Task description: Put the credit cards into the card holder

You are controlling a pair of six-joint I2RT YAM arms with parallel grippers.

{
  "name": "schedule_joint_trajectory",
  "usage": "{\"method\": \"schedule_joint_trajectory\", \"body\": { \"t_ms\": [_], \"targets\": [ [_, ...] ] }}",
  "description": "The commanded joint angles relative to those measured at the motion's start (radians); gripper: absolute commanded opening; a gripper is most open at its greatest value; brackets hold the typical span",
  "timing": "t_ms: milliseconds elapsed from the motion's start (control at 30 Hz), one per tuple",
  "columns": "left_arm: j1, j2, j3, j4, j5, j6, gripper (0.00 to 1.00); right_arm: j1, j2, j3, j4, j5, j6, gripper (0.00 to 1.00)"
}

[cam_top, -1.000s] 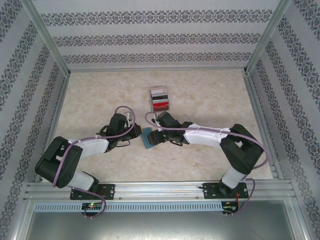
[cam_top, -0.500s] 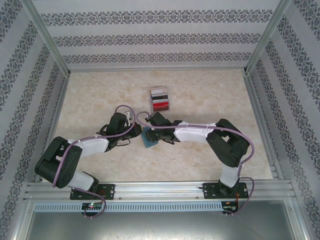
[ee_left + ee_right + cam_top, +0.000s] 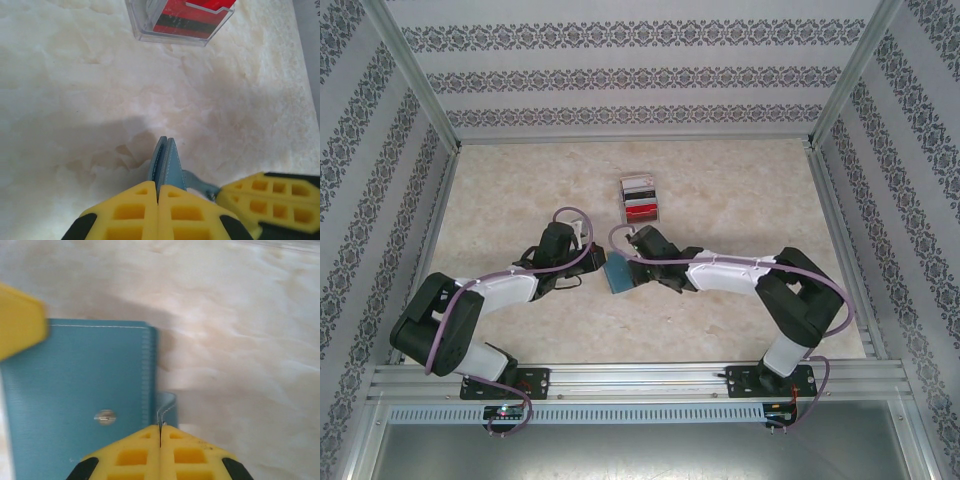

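Observation:
The teal card holder (image 3: 617, 273) stands on edge between my two grippers at mid-table. My left gripper (image 3: 586, 262) is shut on the card holder's (image 3: 165, 162) leaves, pinched between its yellow fingers (image 3: 140, 210). My right gripper (image 3: 634, 262) is shut on the small flap (image 3: 166, 407) beside the card holder's outer face (image 3: 75, 385), which bears a round snap button (image 3: 105, 416). The credit cards (image 3: 640, 198), white, dark and red, sit in a clear stand behind the grippers. The red card (image 3: 192, 12) shows at the top of the left wrist view.
The clear plastic stand (image 3: 625, 200) sits on the marble-patterned table (image 3: 740, 190) just beyond the grippers. Aluminium frame posts and patterned walls enclose the table on three sides. The right gripper's yellow finger (image 3: 270, 200) is close beside the left one.
My right gripper has gone from open to shut, closing on the card holder's flap. The right arm swung in towards the left and drew back a little. The left arm has stayed still.

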Motion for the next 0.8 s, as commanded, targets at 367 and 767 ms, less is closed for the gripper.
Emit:
{"method": "schedule_joint_trajectory", "body": {
  "t_ms": [367,767],
  "targets": [
    [0.001,0.112,0.072,0.002,0.098,0.071,0.75,-0.069,-0.214,-0.226,0.202,-0.193,0.147,0.00],
    [0.001,0.183,0.139,-0.035,0.201,0.054,0.76,-0.064,-0.362,-0.317,0.328,-0.160,0.248,0.00]
  ]
}}
